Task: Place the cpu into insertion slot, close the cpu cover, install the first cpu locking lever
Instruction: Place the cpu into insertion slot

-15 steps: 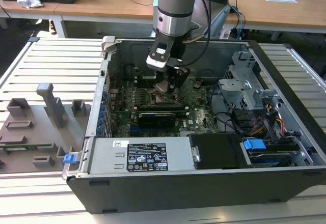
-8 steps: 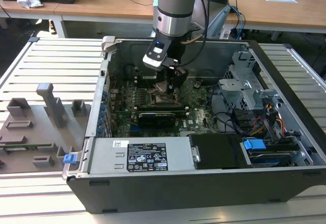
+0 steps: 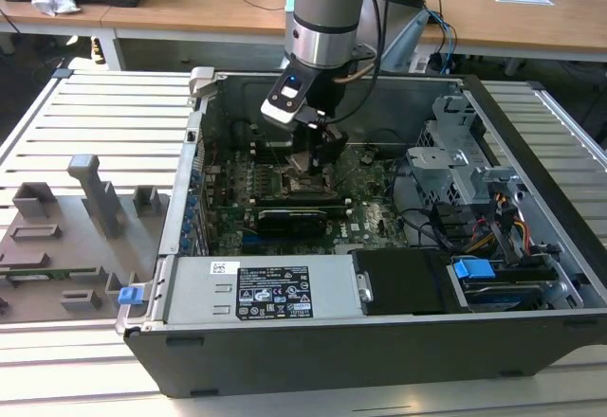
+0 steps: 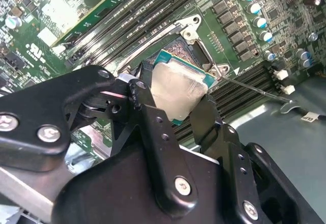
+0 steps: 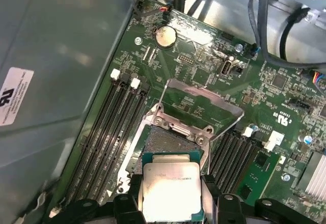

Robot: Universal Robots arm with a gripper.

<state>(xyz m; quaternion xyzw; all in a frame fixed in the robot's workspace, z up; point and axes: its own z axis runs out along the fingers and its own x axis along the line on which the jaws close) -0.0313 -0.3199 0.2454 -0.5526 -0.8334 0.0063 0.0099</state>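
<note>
Exterior view's left: a grey fixture tray (image 3: 85, 213) lay on the slatted table (image 3: 57, 114), well apart from the work.
Case: the open computer case (image 3: 379, 346) walled the board in on every side; the arm (image 3: 327, 9) stood in over its middle.
Gripper: the gripper (image 3: 311, 156) was clamped on the cpu (image 5: 170, 188), one finger (image 4: 153, 127) on each of two opposite edges, with the metal top showing between them.
Cpu position: I saw it over the near edge of the insertion slot (image 5: 170, 141), not seated. I could not tell its height above the slot.
Slot: contact field bare.
Cover: the cpu cover (image 5: 232, 123) stood swung up at the slot's far side.
Lever: a thin locking lever (image 4: 254, 89) stuck out past the slot.
Room: memory slots (image 5: 109, 132) ran close along both flanks.
Exterior view's right: drive cage (image 3: 455, 166) and cables, well apart from the gripper.
</note>
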